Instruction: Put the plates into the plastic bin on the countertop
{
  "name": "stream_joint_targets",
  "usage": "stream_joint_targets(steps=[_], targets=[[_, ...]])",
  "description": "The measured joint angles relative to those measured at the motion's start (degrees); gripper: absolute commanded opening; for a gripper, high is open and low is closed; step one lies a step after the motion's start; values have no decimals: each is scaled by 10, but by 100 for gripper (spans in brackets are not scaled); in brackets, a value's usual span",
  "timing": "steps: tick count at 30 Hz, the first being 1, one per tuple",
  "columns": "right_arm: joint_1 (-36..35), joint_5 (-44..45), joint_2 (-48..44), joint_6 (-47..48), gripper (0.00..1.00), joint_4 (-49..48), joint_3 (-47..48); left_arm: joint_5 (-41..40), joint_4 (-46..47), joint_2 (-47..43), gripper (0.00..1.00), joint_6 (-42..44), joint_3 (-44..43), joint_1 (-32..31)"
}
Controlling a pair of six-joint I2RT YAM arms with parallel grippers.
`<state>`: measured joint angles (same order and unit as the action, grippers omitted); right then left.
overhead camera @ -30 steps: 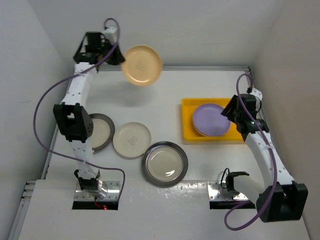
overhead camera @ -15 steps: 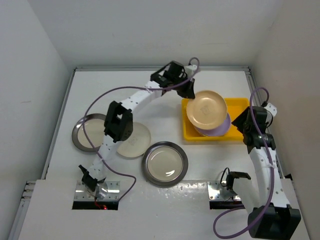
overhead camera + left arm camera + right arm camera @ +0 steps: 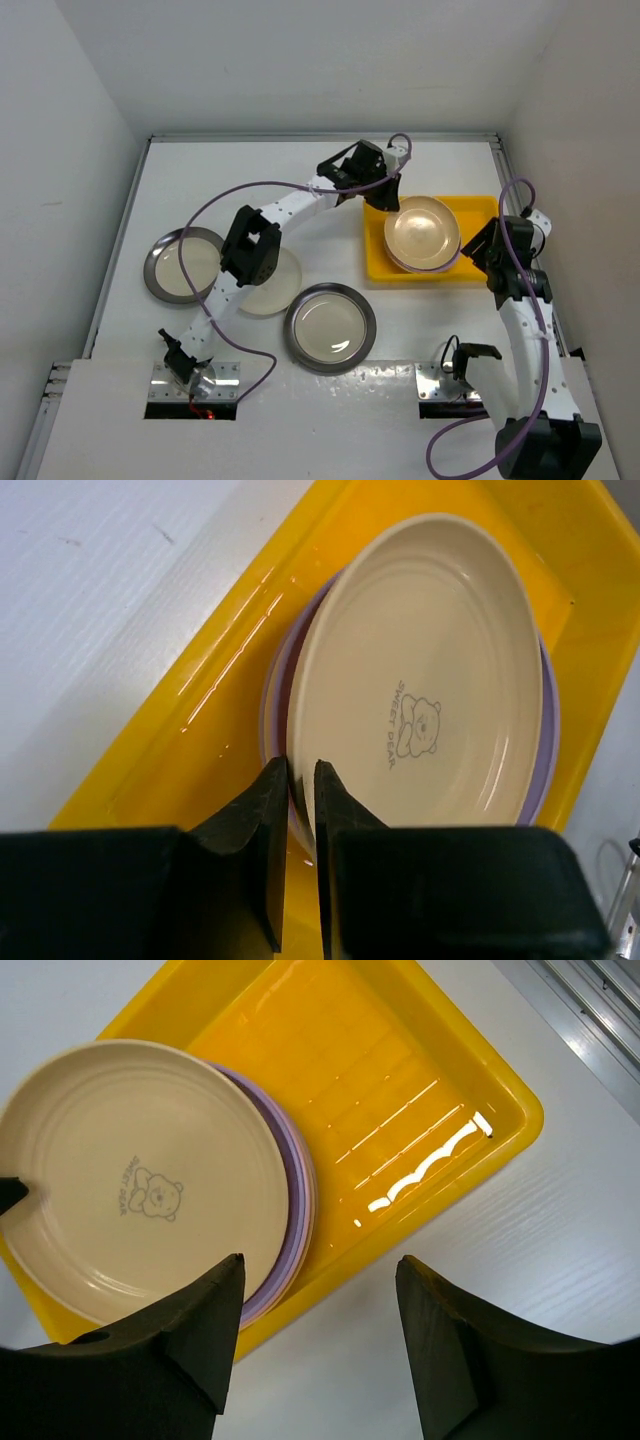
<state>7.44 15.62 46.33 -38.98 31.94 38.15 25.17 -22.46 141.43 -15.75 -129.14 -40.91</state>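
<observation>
Three plates [image 3: 330, 328] lie outside bin [image 3: 480, 206].

The bin [image 3: 400, 1070] was glossy yellow plastic, the pale orange plate [image 3: 430, 680] smooth with a soft sheen, the counter [image 3: 250, 190] matt white, and the steel-rimmed plate [image 3: 330, 326] shone at its metal rim.

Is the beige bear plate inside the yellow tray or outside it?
Inside. The beige bear plate sits atop lilac plates stacked within the yellow tray, its rim pinched by the left claw.
</observation>
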Motion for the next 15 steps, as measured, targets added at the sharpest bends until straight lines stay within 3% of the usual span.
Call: stream_joint_targets(steps=[2,3,9,12,15], targets=[[0,-5,0,3,65,0,0,-6,-1,0,33,2,3,0],[0,-7,0,5,66,1,0,-8,-1,0,49,4,3,0],[-5,-53,9,45,72,7,26,-8,8,0,84,6,3,5],[-42,-100,41,70,68,-2,61,-3,-2,-8,86,14,3,22],[-138,-130,115,81,67,-21,115,-9,-40,-45,86,40,6,67]])
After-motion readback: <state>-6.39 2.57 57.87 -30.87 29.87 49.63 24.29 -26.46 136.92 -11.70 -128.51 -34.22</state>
